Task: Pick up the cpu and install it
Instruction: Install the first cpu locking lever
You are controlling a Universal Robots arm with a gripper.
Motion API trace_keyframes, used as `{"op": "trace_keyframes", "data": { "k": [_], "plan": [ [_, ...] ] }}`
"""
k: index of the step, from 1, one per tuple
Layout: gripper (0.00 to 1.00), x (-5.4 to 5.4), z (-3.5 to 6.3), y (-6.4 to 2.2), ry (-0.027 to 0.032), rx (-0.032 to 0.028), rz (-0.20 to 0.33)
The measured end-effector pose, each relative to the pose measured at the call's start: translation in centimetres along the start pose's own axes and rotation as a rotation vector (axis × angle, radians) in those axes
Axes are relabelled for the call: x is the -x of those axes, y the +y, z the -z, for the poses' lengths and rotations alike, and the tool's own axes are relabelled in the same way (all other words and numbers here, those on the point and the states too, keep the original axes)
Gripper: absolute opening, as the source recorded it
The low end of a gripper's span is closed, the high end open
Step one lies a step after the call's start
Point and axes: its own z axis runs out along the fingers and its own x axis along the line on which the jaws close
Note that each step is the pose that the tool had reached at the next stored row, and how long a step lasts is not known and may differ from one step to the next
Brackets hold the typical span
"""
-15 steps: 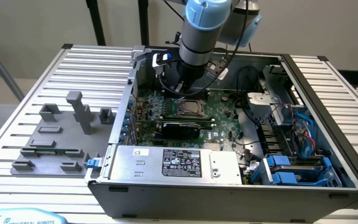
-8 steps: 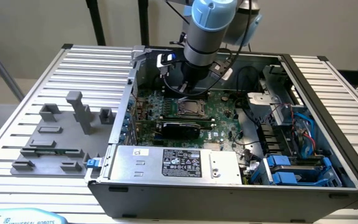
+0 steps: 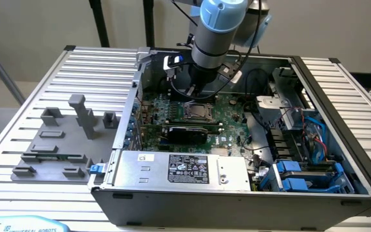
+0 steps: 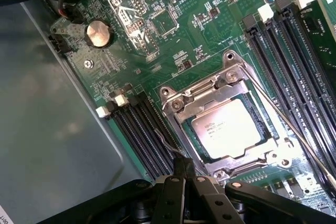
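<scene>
The cpu (image 4: 226,128), a small square chip with a silvery-beige top, lies flat inside the metal-framed socket (image 4: 181,103) on the green motherboard (image 4: 184,40). My gripper (image 4: 184,167) is shut with its black fingers pressed together and nothing between them. It hovers just off the socket's edge, beside the black memory slots (image 4: 139,129). In the exterior view the arm (image 3: 211,34) reaches down into the open computer case, right above the cpu (image 3: 195,110) in its socket.
A thin metal socket lever (image 4: 294,129) runs along the socket's side. A coin battery (image 4: 98,33) sits on the board. The grey power-supply box (image 3: 179,169) fills the case's front, with cables and blue drive bays (image 3: 301,179) on the exterior view's right. A grey fixture tray (image 3: 56,145) lies outside the case.
</scene>
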Motion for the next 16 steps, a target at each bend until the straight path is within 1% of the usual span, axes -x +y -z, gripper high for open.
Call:
{"op": "trace_keyframes", "data": {
  "k": [4, 7, 11, 12, 13, 16],
  "plan": [
    [0.11, 0.01, -0.03, -0.02, -0.0029, -0.0049, -0.001],
    [0.11, 0.01, -0.06, -0.03, -0.0057, -0.0098, -0.002],
    [0.11, 0.00, -0.10, -0.04, -0.0091, -0.0216, -0.005],
    [0.11, 0.00, -0.11, -0.05, -0.0093, -0.0236, -0.006],
    [0.11, -0.01, -0.12, -0.05, -0.0094, -0.0253, -0.006],
    [0.11, -0.02, -0.17, -0.05, -0.0096, -0.0274, -0.007]
  ]
}}
